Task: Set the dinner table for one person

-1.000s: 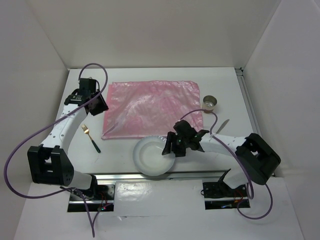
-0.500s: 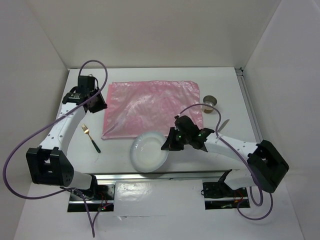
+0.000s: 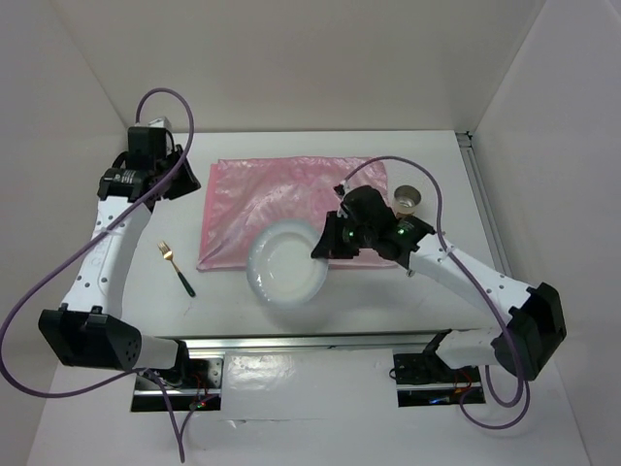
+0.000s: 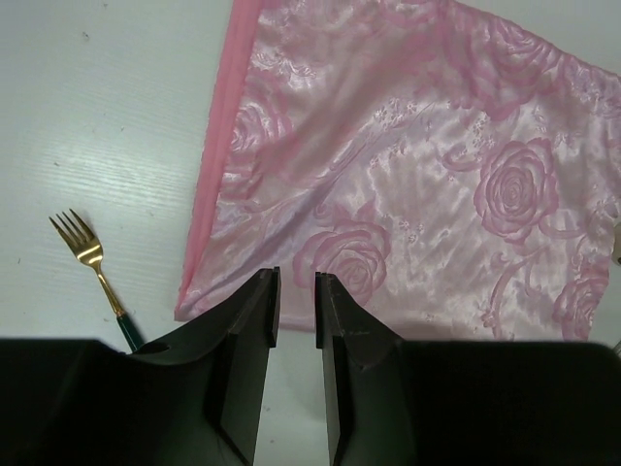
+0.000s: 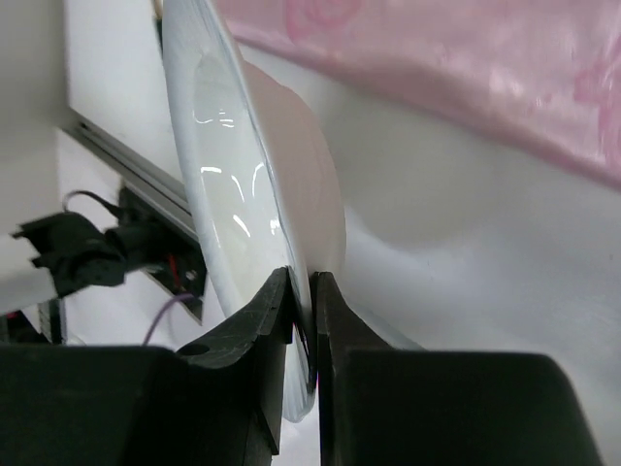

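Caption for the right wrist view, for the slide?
Right gripper with jaws shut on the white plate rim, pink mat and dinner table behind.

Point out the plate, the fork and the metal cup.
plate point(image 3: 284, 265), top view, centre of its well.
fork point(image 4: 87, 254), left wrist view, base of the gold tines.
metal cup point(image 3: 408, 200), top view, its open mouth.

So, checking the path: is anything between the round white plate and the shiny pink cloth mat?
Nothing visible. The white plate, in the right gripper, is at the near edge of the pink mat, which is bare.
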### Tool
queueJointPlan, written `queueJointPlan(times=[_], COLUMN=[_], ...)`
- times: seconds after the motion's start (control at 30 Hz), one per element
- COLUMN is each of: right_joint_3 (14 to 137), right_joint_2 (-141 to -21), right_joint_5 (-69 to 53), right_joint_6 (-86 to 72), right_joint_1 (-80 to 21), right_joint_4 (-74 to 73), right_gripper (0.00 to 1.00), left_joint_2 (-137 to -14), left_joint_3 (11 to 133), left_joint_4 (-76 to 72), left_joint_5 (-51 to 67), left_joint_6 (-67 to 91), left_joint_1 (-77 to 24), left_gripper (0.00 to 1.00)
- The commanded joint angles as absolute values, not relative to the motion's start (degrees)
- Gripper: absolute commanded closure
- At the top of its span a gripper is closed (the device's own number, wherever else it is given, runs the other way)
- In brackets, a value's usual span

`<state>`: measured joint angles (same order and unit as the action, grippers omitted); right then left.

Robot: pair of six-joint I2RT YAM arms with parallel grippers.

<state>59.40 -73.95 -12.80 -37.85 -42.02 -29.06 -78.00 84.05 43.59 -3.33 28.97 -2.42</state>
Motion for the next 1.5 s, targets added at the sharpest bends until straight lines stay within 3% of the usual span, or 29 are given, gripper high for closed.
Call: queueJointPlan(times=[0.0, 0.33, 0.67, 1.47], right_joint_3=[65.82, 64.50, 71.63, 68.12], right_joint_2=[-73.12, -89.52, -103.17, -112.94], right_joint_5=[-15.12, -23.71, -30.05, -34.98], right_joint_6=[-36.91, -38.06, -44.65, -51.59], right_joint_1=[-38.68, -24.09, -19.87, -17.05], right_joint_4=[-21.90, 8.32, 15.02, 23.47], right_gripper=[1.00, 1.00, 1.00, 1.00], left_joint_2=[-76.46, -75.94, -76.46, -76.99], left_joint_3=[87.01, 83.15, 81.65, 79.98], left_joint_4=[45.26, 45.26, 44.65, 44.12], left_joint_5=[-2.37, -0.09, 0.44, -0.62], left_joint_6=[27.16, 30.05, 30.59, 30.59], left_joint_1=[-2.02, -0.89, -0.35, -0.35], left_gripper=[0.62, 0.62, 0.62, 0.62])
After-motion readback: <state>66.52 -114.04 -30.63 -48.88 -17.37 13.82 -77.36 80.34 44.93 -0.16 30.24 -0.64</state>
